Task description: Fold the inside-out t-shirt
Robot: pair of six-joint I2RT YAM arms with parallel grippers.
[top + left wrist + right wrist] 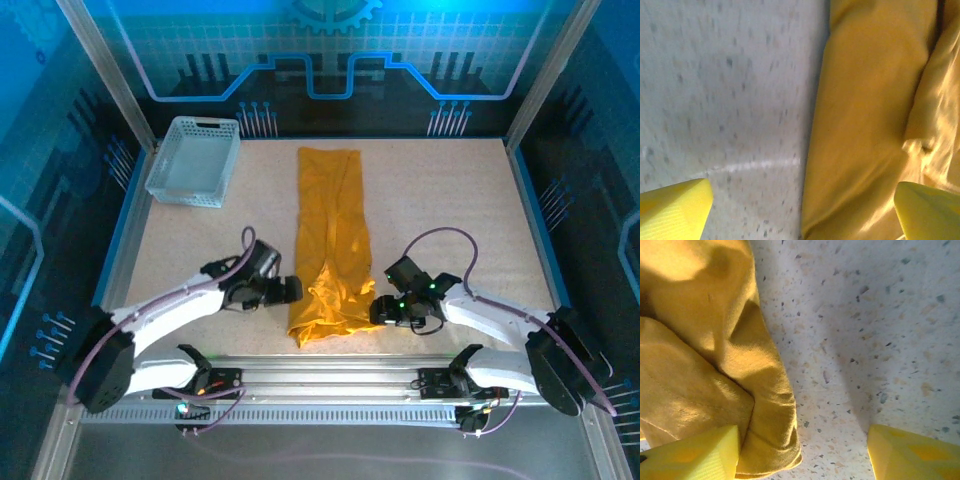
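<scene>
T-shirt (330,230) lies as a narrow strip at frame centre, long axis top to bottom, bunched lower end between left gripper (292,290) and right gripper (378,310). Left wrist: jaws spread wide, straddling the t-shirt edge, cloth at frame right. Right wrist: jaws apart, cloth at frame left, probably ungripped.

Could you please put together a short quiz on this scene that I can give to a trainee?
1. True or false: the t-shirt lies inside the basket.
2. The t-shirt's shape is: A) a long narrow strip; B) spread flat with sleeves out; C) a tight ball.
3. On which side of the t-shirt's near end does each hand sit, and is it gripping?
Key:
1. False: it lies on the table, apart from the basket.
2. A.
3. The left hand is at its left edge and the right hand at its right edge; both are open and grip nothing.
</scene>
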